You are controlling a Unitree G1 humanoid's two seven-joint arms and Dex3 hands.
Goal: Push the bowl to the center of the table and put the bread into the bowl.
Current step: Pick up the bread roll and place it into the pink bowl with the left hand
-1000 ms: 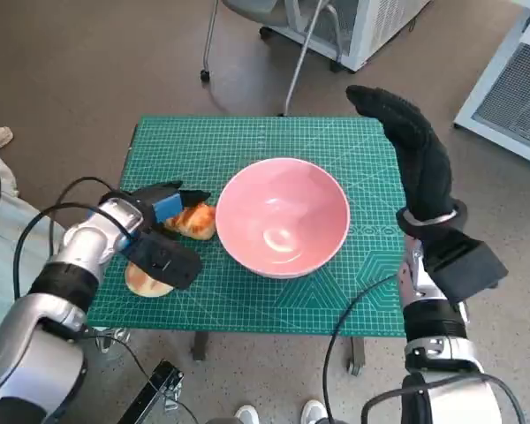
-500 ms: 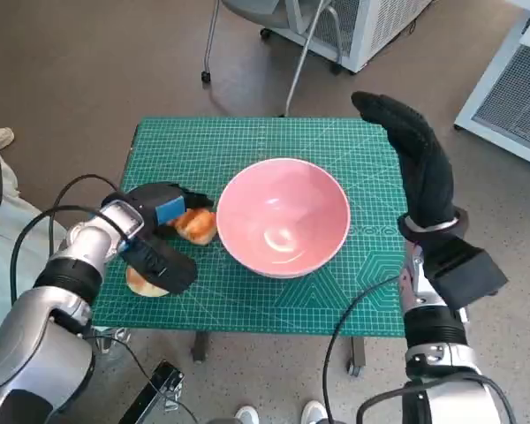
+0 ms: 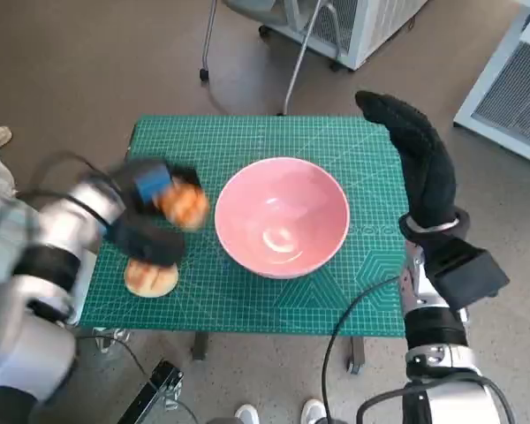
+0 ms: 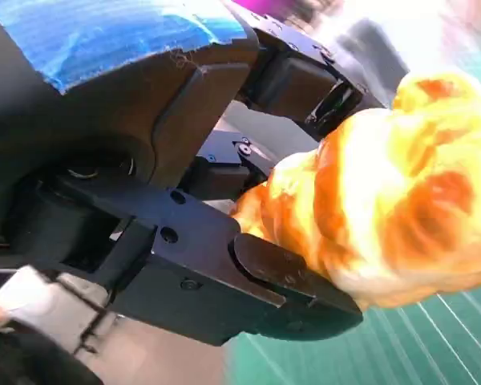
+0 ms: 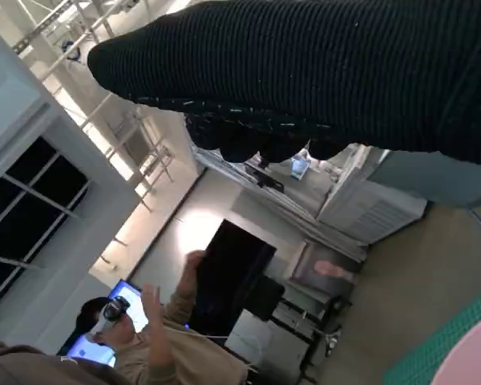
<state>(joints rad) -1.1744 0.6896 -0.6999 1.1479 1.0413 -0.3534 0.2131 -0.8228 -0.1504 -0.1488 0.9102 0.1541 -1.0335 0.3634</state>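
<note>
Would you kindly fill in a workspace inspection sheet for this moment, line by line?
Surface: small table covered by a green gridded cutting mat.
Job's things: glossy pink round bowl sits upright about mid-table, nothing in it; golden-brown crusty bread piece is lifted beside the bowl's rim.
Clutter: a second flat round bread lies on the mat near the table's front edge.
Hands: left hand grips the crusty bread, blurred; right hand in its black glove is raised over the table's far right part, holding nothing.
Cables: black cables loop beside the right forearm.
Surroundings: chair legs and white cabinets beyond the table; a person shows in the right wrist view.
</note>
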